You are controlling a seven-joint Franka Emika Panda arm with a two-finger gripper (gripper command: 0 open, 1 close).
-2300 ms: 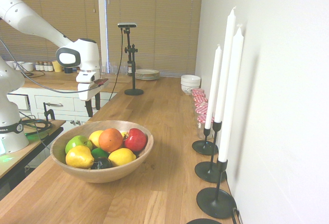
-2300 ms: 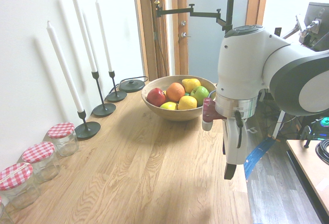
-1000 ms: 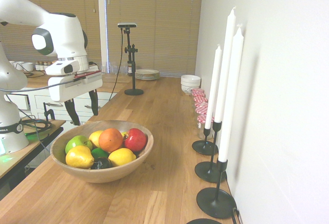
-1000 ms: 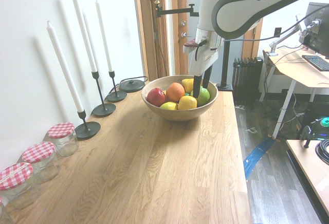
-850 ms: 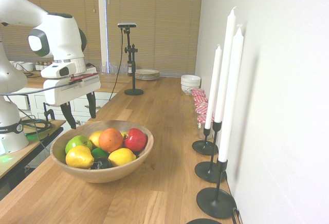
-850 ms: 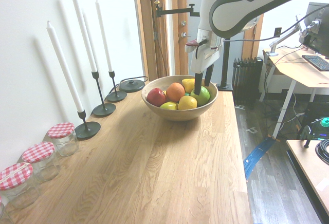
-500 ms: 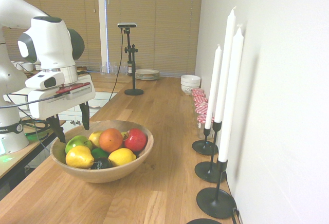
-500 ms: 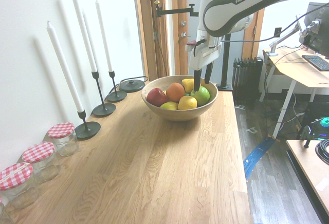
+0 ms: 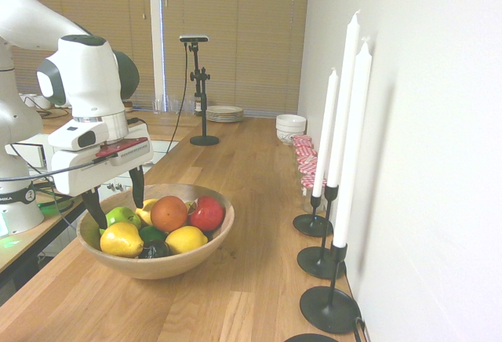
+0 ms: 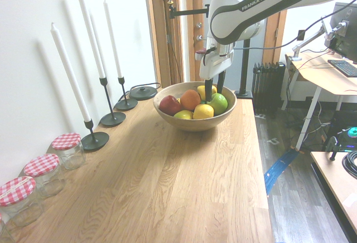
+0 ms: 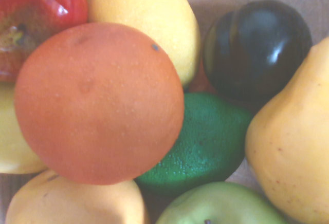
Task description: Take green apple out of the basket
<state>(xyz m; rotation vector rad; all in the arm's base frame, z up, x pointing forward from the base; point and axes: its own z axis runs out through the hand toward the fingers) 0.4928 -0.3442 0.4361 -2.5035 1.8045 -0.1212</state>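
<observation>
The green apple lies at the near-left side of the wooden basket, between a yellow pear and an orange. My gripper hangs open right over it, one dark finger on each side of the apple, their tips down at about fruit height. From the other side, the gripper stands just above the green apple in the basket. In the wrist view the green apple shows at the edge, beside the orange and a darker green fruit.
Also in the basket are a red apple, a lemon and a dark plum. Three tall white candles on black holders stand along the wall. Jars with checked lids stand further along the wooden counter.
The arm has swung over the basket and risen a little. The open fingers, earlier away from the basket, now straddle the green apple.
</observation>
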